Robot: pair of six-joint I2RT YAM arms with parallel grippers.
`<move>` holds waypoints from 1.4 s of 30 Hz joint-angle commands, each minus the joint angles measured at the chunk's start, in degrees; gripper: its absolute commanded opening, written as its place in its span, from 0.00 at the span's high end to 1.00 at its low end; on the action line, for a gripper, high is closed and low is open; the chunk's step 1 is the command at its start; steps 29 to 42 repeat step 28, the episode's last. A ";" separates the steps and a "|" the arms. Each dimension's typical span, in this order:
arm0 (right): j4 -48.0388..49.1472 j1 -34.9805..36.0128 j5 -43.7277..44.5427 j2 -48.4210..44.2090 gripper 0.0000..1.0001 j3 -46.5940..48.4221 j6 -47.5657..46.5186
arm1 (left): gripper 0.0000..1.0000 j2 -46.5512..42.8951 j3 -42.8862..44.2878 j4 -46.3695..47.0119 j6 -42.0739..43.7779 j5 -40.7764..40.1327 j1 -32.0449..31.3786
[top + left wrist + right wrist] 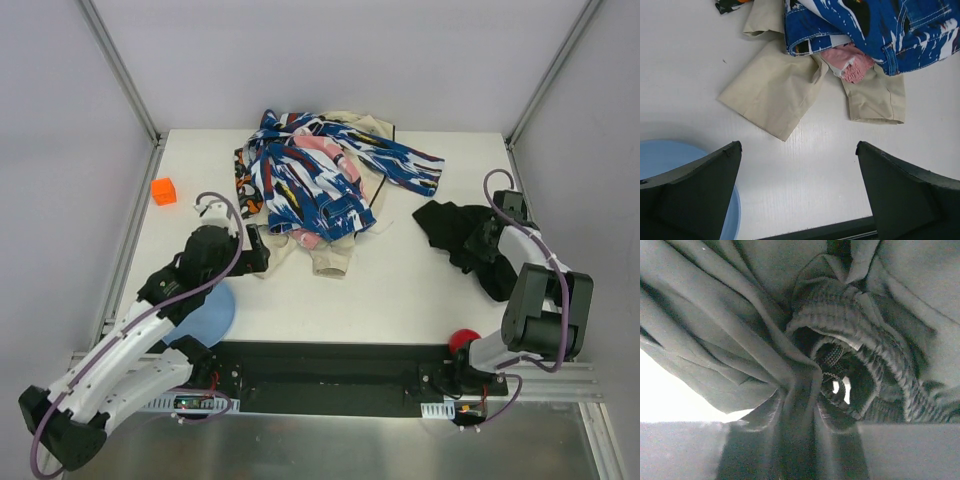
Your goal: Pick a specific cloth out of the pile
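The black cloth (448, 224) lies on the right side of the table, apart from the pile (310, 180) of blue, white and red patterned, pink, beige and orange-black garments at the back centre. My right gripper (480, 245) is shut on the black cloth; in the right wrist view the dark fabric (740, 330) fills the frame and bunches between the fingers of the gripper (800, 440). My left gripper (262, 255) is open and empty, well above the table just in front of the pile's beige cloth (775, 95), as the left wrist view (797, 150) shows.
An orange cube (164, 191) sits at the left. A light blue plate (208, 312) lies under the left arm and shows in the left wrist view (660, 165). A red object (462, 341) sits by the right arm's base. Frame posts stand at the back corners.
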 commanded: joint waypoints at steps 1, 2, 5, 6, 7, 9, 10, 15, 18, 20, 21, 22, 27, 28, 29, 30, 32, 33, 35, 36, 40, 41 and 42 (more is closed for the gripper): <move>-4.93 0.20 -0.10 -6.68 0.56 5.63 -0.34 | 0.01 -7.64 -3.51 1.57 -3.06 -5.17 0.25; -5.99 0.20 0.62 -9.22 0.06 6.07 -1.31 | 0.01 -8.53 -4.13 1.57 -2.71 -6.13 0.17; -11.16 0.20 2.72 -15.91 0.04 8.96 -3.34 | 0.01 -10.55 -5.10 1.40 -2.27 -7.81 0.25; -13.62 0.20 3.95 -17.40 0.04 10.63 -3.42 | 0.01 -10.99 -5.10 1.40 -2.53 -7.64 0.25; -16.08 0.20 4.92 -19.25 0.04 11.95 -3.43 | 0.01 -11.43 -5.01 1.40 -2.71 -7.20 0.25; -19.17 0.20 7.20 -22.94 0.04 13.71 -3.43 | 0.01 -12.05 -4.84 1.31 -2.45 -6.67 0.25; -20.32 0.20 7.82 -25.05 0.04 14.24 -3.69 | 0.01 -12.66 -4.75 1.13 -2.53 -6.84 0.25; -20.78 0.20 7.22 -37.17 0.04 12.24 -4.04 | 0.01 -12.93 -4.66 -0.53 -4.20 -10.80 0.25; -18.40 0.20 6.86 -45.35 0.04 8.20 -4.04 | 0.01 -12.14 -3.70 -2.38 -4.82 -11.68 0.25; -17.78 0.20 8.17 -50.18 0.04 6.09 -4.04 | 0.01 -12.14 -3.43 -3.26 -5.61 -12.12 0.25; -17.69 0.20 8.53 -51.68 0.04 5.21 -3.87 | 0.01 -12.14 -3.52 -3.52 -5.87 -12.38 0.25; -17.69 0.28 8.62 -52.92 0.04 4.59 -3.95 | 0.01 -12.31 -3.69 -3.87 -6.13 -12.64 0.25; -16.73 0.20 7.84 -55.21 0.04 2.74 -4.48 | 0.01 -12.58 -3.69 -4.40 -6.66 -13.44 0.25; -16.29 0.20 6.61 -55.39 0.04 2.74 -4.74 | 0.01 -12.67 -3.78 -4.41 -6.75 -13.53 0.25; -16.29 0.20 6.61 -55.39 0.04 2.74 -4.74 | 0.01 -12.67 -3.78 -4.41 -6.75 -13.53 0.25; -16.29 0.20 6.61 -55.39 0.04 2.74 -4.74 | 0.01 -12.67 -3.78 -4.41 -6.75 -13.53 0.25; -16.29 0.20 6.61 -55.39 0.04 2.74 -4.74 | 0.01 -12.67 -3.78 -4.41 -6.75 -13.53 0.25; -16.29 0.20 6.61 -55.39 0.04 2.74 -4.74 | 0.01 -12.67 -3.78 -4.41 -6.75 -13.53 0.25; -16.29 0.20 6.61 -55.39 0.04 2.74 -4.74 | 0.01 -12.67 -3.78 -4.41 -6.75 -13.53 0.25; -16.29 0.20 6.61 -55.39 0.04 2.74 -4.74 | 0.01 -12.67 -3.78 -4.41 -6.75 -13.53 0.25; -16.29 0.20 6.61 -55.39 0.04 2.74 -4.74 | 0.01 -12.67 -3.78 -4.41 -6.75 -13.53 0.25; -16.29 0.20 6.61 -55.39 0.04 2.74 -4.74 | 0.01 -12.67 -3.78 -4.41 -6.75 -13.53 0.25; -16.29 0.20 6.61 -55.39 0.04 2.74 -4.74 | 0.01 -12.67 -3.78 -4.41 -6.75 -13.53 0.25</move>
